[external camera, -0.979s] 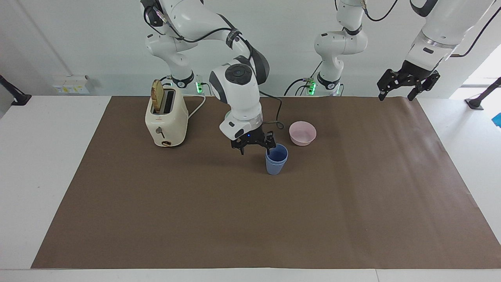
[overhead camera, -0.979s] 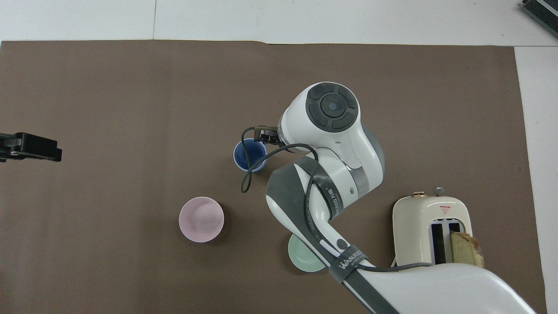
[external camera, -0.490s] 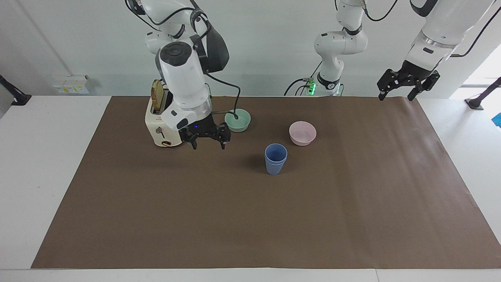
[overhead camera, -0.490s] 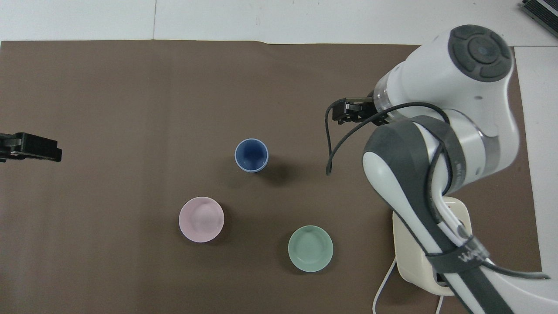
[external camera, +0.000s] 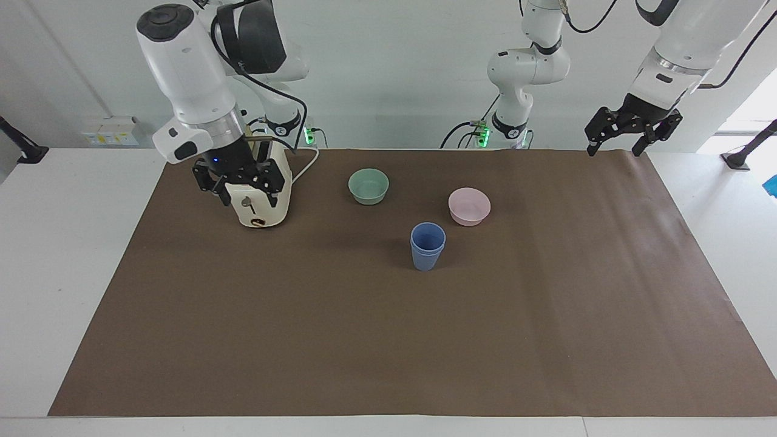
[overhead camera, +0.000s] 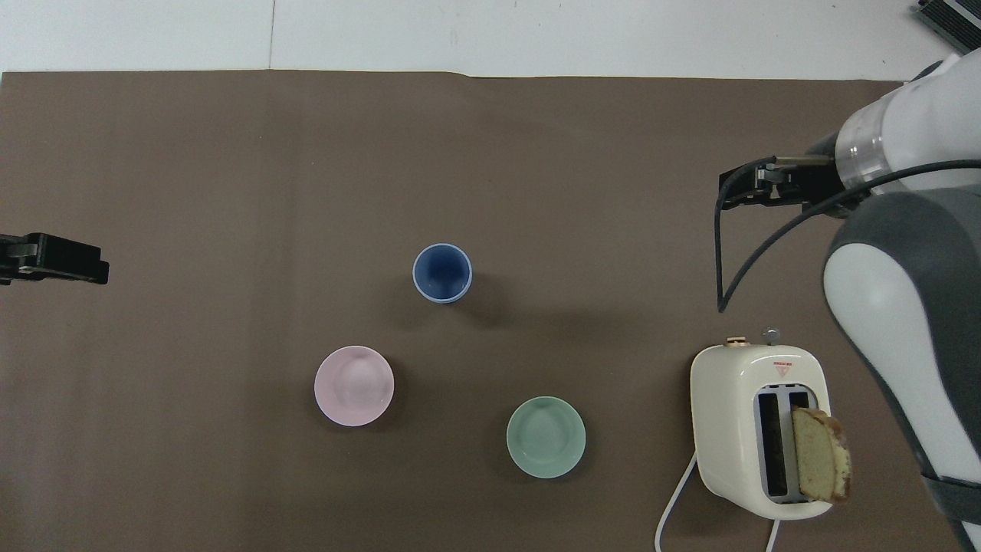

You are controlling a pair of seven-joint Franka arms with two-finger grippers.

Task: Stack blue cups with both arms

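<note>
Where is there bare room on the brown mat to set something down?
Widest: the mat from the stacked periwinkle-blue plastic cups to its edge farthest from the robots. Crowded: the mint-green bowl, pink bowl and cream toaster nearer the robots.

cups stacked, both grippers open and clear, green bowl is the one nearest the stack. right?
Not quite. The pink bowl sits nearest the stacked cups; the green bowl is farther off, toward the toaster, as the facing view shows. The rest holds: left gripper and right gripper open and clear.

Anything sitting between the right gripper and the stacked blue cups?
No. In the overhead view only bare brown mat lies between the right gripper and the blue cups; toaster and green bowl sit nearer the robots.
</note>
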